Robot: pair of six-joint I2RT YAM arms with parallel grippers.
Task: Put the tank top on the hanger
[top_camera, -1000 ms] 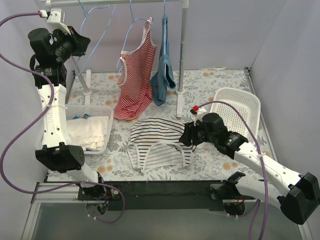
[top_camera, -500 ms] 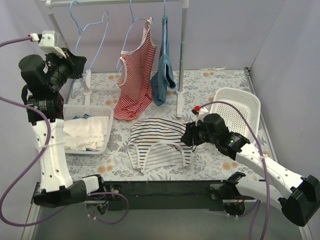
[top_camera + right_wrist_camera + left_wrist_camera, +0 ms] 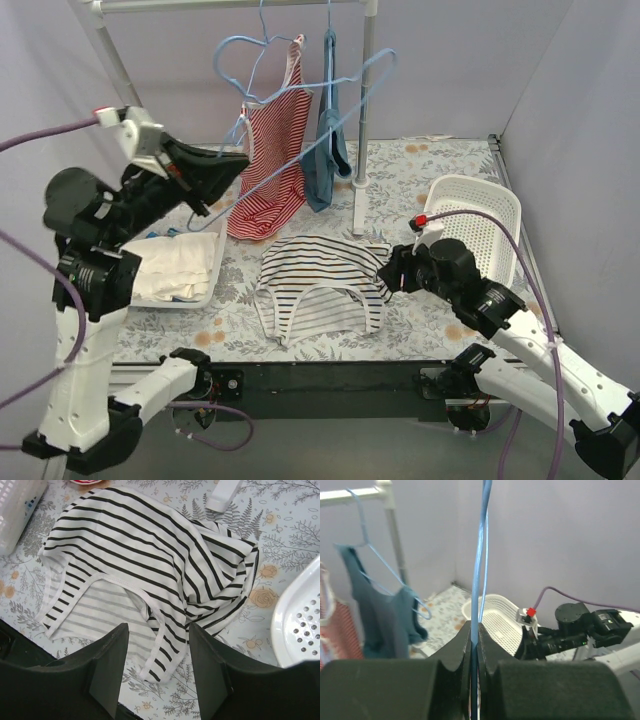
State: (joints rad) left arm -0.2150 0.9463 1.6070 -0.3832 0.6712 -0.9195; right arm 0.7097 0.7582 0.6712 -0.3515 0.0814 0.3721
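The tank top (image 3: 318,284), white with thin black stripes, lies spread on the floral table; it fills the right wrist view (image 3: 145,575). My left gripper (image 3: 236,162) is shut on the light-blue wire hanger (image 3: 330,105) and holds it in the air in front of the rack. In the left wrist view the wire (image 3: 479,570) runs up between the closed fingers (image 3: 454,652). My right gripper (image 3: 392,272) is open and empty well above the top's right edge, its fingers (image 3: 107,660) around nothing.
A red-and-white striped top (image 3: 272,150) and a blue garment (image 3: 326,150) hang on the white rack (image 3: 364,110). A white basket with folded cloth (image 3: 170,268) stands at left. An empty white basket (image 3: 478,225) stands at right.
My left arm has swung right and back, carrying the hanger off the rack's left end to mid-air by the hung clothes. My right gripper drew back slightly to the right.
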